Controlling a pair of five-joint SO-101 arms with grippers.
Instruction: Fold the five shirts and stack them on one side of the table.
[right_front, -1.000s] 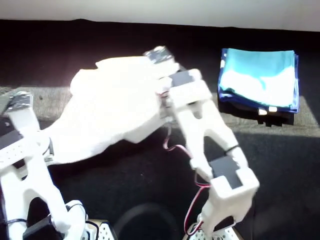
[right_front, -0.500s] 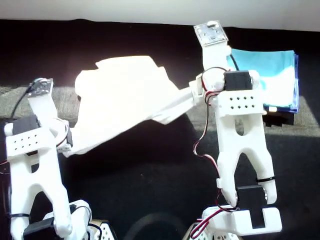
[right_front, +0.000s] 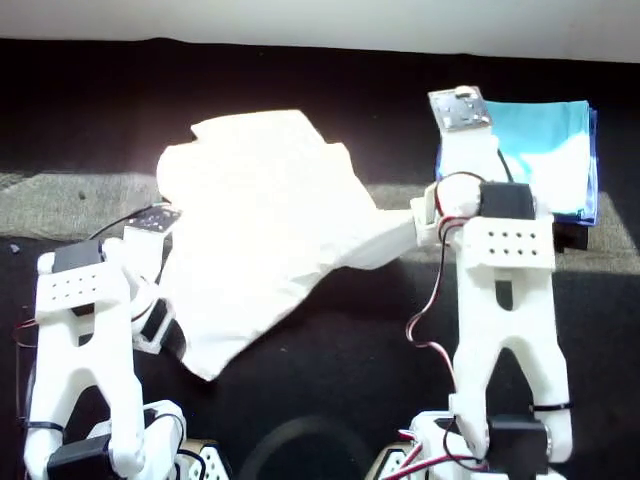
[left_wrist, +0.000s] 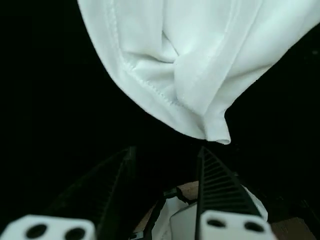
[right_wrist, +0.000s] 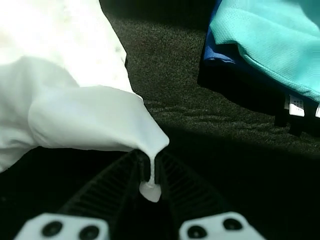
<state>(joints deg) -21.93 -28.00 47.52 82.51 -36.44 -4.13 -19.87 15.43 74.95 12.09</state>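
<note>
On the nubbly dark table (right_front: 340, 345), the right end effector (right_wrist: 148, 172) pinches a rumpled white shirt (right_front: 260, 220), the left end effector (left_wrist: 164, 157) gapes, and the folded shirts (right_front: 520, 160) sit squared at two o'clock.

Shirt (right_front: 265, 220): plain white, no print, white hem stitching. Stack (right_front: 530, 150): turquoise on top, blue under it, small white tags (right_wrist: 295, 104). Table (right_front: 330, 400): black with a grey sunlit band. Left arm (right_front: 80, 340) and right arm (right_front: 505, 290): white with black motors, red and white wires (right_front: 425, 320). Left gripper (left_wrist: 166, 150) and right gripper (right_wrist: 149, 155): black and ribbed.
</note>
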